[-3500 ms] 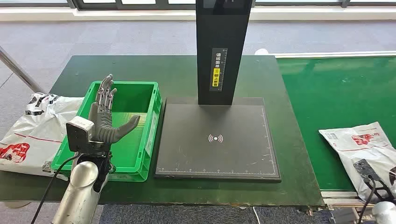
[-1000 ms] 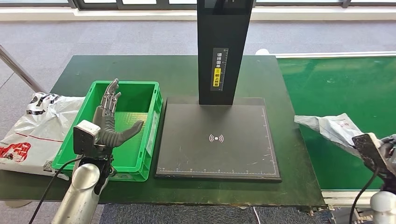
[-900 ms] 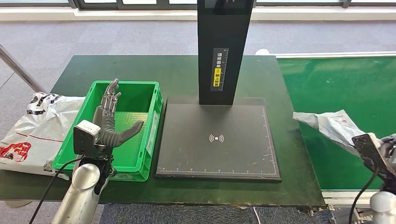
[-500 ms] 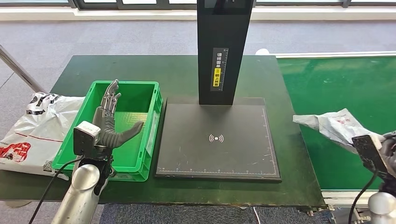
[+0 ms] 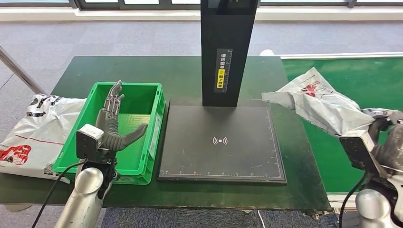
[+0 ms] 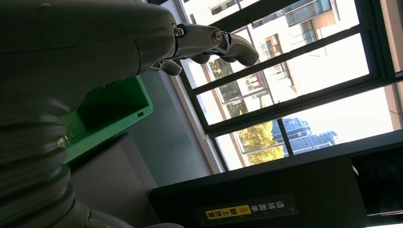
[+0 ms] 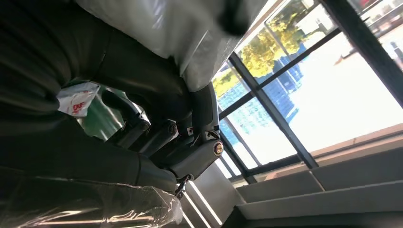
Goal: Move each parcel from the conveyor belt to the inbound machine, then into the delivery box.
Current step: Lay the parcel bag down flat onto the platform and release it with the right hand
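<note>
Your right hand (image 5: 386, 137) is gripping a grey parcel (image 5: 317, 103) by its near end, fingers curled around the plastic, and is holding it in the air over the gap between the belt (image 5: 347, 85) and the table (image 5: 142, 71). The parcel's far end is reaching toward the scanner's black pad (image 5: 221, 142) without touching it. In the right wrist view the fingers (image 7: 157, 137) are wrapping the pale bag (image 7: 190, 28). The scanner's tall black post (image 5: 228, 47) is standing just behind the pad, near the parcel's leading corner. Your left hand (image 5: 113, 124) is hanging over the green box (image 5: 154, 128) with fingers spread and straight, holding nothing. A second white bag (image 5: 33, 133) is lying on the table's left edge, just beside the box.
</note>
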Controlling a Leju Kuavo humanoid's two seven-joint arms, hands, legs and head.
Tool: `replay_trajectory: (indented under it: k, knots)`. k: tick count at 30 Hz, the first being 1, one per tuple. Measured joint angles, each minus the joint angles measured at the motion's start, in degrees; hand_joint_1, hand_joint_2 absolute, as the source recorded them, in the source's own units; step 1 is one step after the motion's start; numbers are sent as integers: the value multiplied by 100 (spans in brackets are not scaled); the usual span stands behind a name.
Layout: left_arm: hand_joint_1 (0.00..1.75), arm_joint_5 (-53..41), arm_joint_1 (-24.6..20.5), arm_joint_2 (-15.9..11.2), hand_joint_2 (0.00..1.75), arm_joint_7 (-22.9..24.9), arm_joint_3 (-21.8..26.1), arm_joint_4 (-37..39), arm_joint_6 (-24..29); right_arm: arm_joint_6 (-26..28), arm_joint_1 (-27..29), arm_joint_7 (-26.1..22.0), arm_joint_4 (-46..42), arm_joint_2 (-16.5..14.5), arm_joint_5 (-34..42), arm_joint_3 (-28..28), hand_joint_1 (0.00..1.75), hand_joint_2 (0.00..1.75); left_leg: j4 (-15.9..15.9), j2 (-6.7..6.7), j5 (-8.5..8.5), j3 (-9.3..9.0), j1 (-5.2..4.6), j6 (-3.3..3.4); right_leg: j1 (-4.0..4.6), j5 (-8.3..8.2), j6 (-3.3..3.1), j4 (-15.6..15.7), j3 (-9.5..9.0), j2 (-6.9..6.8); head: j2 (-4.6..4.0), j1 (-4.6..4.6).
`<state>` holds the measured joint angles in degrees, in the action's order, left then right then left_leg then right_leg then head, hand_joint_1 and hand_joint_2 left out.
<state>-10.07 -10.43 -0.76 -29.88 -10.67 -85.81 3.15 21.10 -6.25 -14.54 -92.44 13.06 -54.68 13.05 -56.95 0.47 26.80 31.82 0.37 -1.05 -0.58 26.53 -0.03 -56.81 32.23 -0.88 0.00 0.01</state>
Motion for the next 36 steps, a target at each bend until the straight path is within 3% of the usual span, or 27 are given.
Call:
replay_trajectory:
  k: [9,19,26,36]
  knots:
    - [0,-156,61,120,175,-74,0,-5,13,-115,-135,-197,-75,-269,187,-1444,175,175,2,1,-4,5,1,-7,9,0,-1,-3,2,1,0,0]
    - [0,-133,-96,183,175,-37,0,39,20,-401,-1312,-292,889,-771,905,-3133,175,175,2,3,-22,7,1,-16,11,-10,-9,-12,11,0,0,-1]
    - [0,-53,-92,169,175,-111,0,68,55,-535,-1764,-310,1370,-979,1097,-3778,175,175,2,2,-22,9,1,-16,11,-11,-10,-13,14,0,0,0]
    - [0,-20,-89,159,175,-109,-1,63,63,-634,-2115,-290,1732,-1171,1154,-4213,175,175,1,3,-22,10,1,-16,11,-12,-11,-13,16,2,0,0]
